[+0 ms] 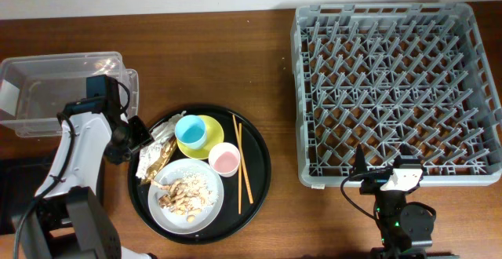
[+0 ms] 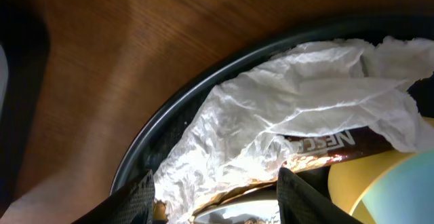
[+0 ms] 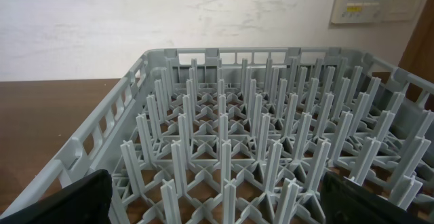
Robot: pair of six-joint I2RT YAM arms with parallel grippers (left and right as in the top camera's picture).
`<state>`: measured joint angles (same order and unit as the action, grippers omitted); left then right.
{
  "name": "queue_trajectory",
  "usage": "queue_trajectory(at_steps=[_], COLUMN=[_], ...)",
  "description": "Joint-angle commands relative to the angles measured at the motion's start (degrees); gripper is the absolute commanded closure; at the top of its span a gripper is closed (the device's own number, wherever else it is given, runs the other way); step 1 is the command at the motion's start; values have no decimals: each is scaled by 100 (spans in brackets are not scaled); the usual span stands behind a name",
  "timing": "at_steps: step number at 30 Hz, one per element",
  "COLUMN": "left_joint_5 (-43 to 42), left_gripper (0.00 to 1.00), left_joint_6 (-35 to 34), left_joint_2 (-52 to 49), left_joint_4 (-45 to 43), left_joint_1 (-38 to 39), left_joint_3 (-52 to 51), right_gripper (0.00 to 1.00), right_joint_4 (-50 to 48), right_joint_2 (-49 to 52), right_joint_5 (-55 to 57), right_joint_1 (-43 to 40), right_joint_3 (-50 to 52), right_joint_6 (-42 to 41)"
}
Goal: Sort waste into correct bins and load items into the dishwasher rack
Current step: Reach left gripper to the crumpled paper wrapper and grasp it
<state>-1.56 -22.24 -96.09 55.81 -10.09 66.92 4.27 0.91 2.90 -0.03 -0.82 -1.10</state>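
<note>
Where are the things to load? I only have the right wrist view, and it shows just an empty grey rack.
Observer: On a round black tray, left of the dishwasher rack.
Operator: Which dishes?
Observer: A white plate, a yellow bowl with the light-blue cup in it, a pink cup and chopsticks.
Operator: And the left hand?
Observer: The left hand is open at the tray's left edge, over crumpled paper and a wrapper.

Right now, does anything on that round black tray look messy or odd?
Yes: crumpled white paper and a gold-brown wrapper lie heaped on the tray's left side beside the yellow bowl, and food scraps are strewn across the white plate. Nothing looks broken.
</note>
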Motion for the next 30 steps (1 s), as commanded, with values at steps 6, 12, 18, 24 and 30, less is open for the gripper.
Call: queue_trajectory(at_steps=[6, 12, 18, 24, 30], left_joint_5=[-726, -507, -507, -507, -507], left_gripper=[43, 42, 42, 78, 99], left_joint_6=[785, 780, 780, 780, 778], left_joint_2=[-470, -538, -894, -953, -863], left_joint_4=[-715, -780, -918, -1012, -177], left_joint_1=[219, 619, 621, 619, 619], left_joint_3=[-70, -334, -538, -466, 227], right_gripper=[2, 2, 2, 2, 2], right_joint_4=[7, 7, 7, 7, 7], right_joint_2=[-39, -39, -37, -37, -37], right_joint_5=[-11, -11, -11, -11, -11], right_joint_1=[-35, -37, -37, -37, -37], right_joint_3=[50, 50, 50, 50, 50], right_joint_6=[0, 0, 0, 2, 0])
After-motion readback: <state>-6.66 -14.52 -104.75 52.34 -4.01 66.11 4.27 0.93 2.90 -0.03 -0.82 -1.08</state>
